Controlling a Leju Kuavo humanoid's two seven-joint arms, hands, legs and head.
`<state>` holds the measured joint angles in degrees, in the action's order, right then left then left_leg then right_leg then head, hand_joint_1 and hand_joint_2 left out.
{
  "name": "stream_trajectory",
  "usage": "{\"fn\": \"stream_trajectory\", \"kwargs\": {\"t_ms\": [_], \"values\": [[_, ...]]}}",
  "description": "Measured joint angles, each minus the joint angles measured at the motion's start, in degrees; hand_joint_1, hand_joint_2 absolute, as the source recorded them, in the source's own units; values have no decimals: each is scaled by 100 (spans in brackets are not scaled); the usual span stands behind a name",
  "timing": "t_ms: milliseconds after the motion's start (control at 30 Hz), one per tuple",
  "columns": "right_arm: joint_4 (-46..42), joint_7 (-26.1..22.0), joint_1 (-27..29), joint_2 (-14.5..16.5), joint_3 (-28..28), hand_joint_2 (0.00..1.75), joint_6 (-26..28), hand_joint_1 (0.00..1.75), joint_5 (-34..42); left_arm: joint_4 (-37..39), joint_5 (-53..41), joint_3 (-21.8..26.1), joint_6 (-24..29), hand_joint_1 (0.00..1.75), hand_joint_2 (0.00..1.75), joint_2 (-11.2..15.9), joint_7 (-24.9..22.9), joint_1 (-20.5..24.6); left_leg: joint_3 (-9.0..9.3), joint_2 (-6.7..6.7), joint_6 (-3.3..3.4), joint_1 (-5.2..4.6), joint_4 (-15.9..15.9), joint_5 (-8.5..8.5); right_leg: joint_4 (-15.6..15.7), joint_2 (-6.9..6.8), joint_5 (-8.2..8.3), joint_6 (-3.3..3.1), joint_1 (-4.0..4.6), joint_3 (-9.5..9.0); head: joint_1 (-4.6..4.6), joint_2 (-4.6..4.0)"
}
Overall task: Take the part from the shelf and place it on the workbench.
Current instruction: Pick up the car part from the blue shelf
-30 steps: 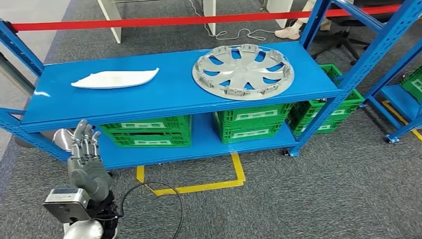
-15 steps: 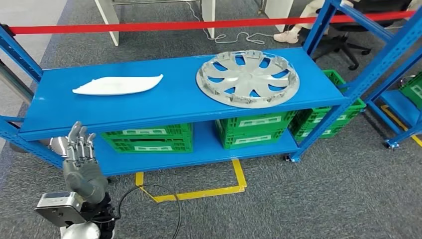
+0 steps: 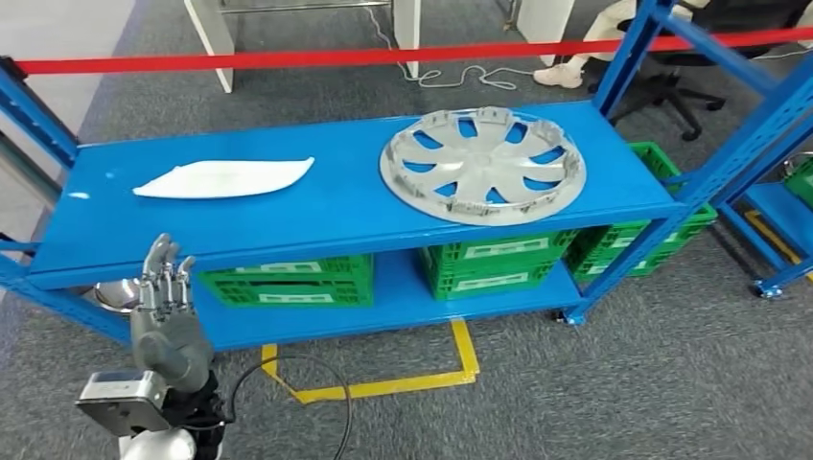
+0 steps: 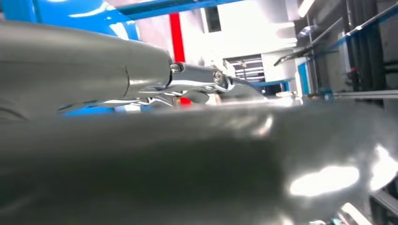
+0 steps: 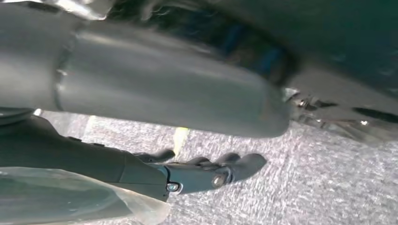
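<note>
**benchbot_fan:** So where's it at? The left hand (image 3: 165, 316) is raised just in front of the blue shelf (image 3: 345, 206), low at the near left corner, fingers straight, pointing up and slightly apart, holding nothing. The right hand (image 5: 206, 174) hangs over grey carpet; its fingers look loosely extended with nothing in them, though I can't tell more than that.

**rack_rat:** Nothing's picked up yet. Which part, though? The top deck of the shelf carries one white curved panel (image 3: 223, 178) toward the left end and one silver wheel cover (image 3: 482, 164) toward the right end, well apart. The task just says "the part".

**benchbot_fan:** My guess is the panel, since it's nearer the raised hand. To do the reach well I'd lift the hand clear of the shelf's front lip before going in, then come down on the panel's near edge with fingers wide. It looks thin and flat, so it'll be awkward to get under.

**rack_rat:** Agreed. Count below the deck: I see about six green crates (image 3: 288, 280), though more may be hidden. One red barrier bar (image 3: 316, 57) behind the shelf.
</note>
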<state>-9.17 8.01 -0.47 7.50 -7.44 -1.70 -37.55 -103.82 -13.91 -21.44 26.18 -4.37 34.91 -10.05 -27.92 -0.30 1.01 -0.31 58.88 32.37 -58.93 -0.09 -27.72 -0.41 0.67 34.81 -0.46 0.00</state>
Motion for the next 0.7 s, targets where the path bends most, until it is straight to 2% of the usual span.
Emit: {"fn": "stream_trajectory", "kwargs": {"t_ms": [67,100,167,200,233,267,333,400,467,500,567,633,667,700], "values": [[-1,3,5,-1,-2,0,2,0,1,-15,-1,1,0,0,0,3,2,11,-59,2,-54,-2,270,62,81,-2,-9,-48,-49,-153,-26,-1],[-1,1,-5,0,-2,0,5,0,1,-21,-1,1,0,0,0,4,3,17,-212,4,-85,11,564,160,116,-3,-25,-65,-65,-206,-40,-2],[-1,-2,-26,-1,-2,0,6,0,0,-25,-1,0,1,0,0,8,4,21,-643,6,-149,46,1248,441,135,6,-83,-87,-79,-285,-63,-2],[-1,-3,-24,0,-2,0,5,0,0,-25,-1,-1,2,0,0,9,4,16,-832,6,-175,66,1477,535,136,9,-121,-86,-83,-327,-63,-2],[-1,-3,-17,0,-2,0,5,0,0,-25,-1,-1,2,0,0,11,4,12,-943,7,-196,83,1533,512,136,13,-165,-79,-87,-380,-63,-2],[-1,-3,-10,0,-2,0,4,0,1,-25,-1,-1,1,0,0,13,2,11,-969,7,-210,96,1405,353,136,18,-210,-68,-90,-443,-63,-2],[-1,-4,-3,0,-3,0,8,0,10,-24,-16,-1,-32,0,0,15,-17,12,-856,8,-211,110,762,-245,140,25,-313,-32,-97,-555,-64,-2],[-2,-5,-22,1,-10,0,12,0,26,-20,-54,-2,-112,0,0,16,-70,27,-762,19,-164,90,247,-497,125,38,-404,42,-89,-622,-68,-1],[-3,1,-41,1,-17,0,13,0,26,-14,-128,-15,-205,0,0,17,-129,58,-747,23,-78,68,127,-463,82,38,-446,132,-74,-674,-75,-1],[-3,6,-47,-1,-20,0,12,0,19,-14,-172,-27,-246,0,0,17,-153,83,-712,15,-32,74,106,-515,59,30,-457,168,-74,-682,-81,0],[-4,13,-54,-2,-21,0,10,0,5,-12,-235,-58,-299,0,0,15,-191,152,-622,8,32,92,68,-508,-120,24,-542,225,-82,-612,-60,-1],[-4,15,-74,-2,-21,0,9,0,0,-11,-257,-86,-317,0,0,13,-209,200,-561,14,79,101,51,-468,-650,20,-798,269,-92,-292,-21,-1],[-4,15,-79,-2,-21,0,8,0,0,-11,-262,-96,-321,0,0,11,-213,212,-549,14,93,98,53,-443,-1008,18,-941,286,-95,-54,-4,-1],[-4,16,-74,-2,-21,0,8,0,0,-10,-265,-102,-325,0,0,12,-215,217,-533,12,98,94,55,-417,-1291,18,-1018,297,-97,168,1,-2]]}}
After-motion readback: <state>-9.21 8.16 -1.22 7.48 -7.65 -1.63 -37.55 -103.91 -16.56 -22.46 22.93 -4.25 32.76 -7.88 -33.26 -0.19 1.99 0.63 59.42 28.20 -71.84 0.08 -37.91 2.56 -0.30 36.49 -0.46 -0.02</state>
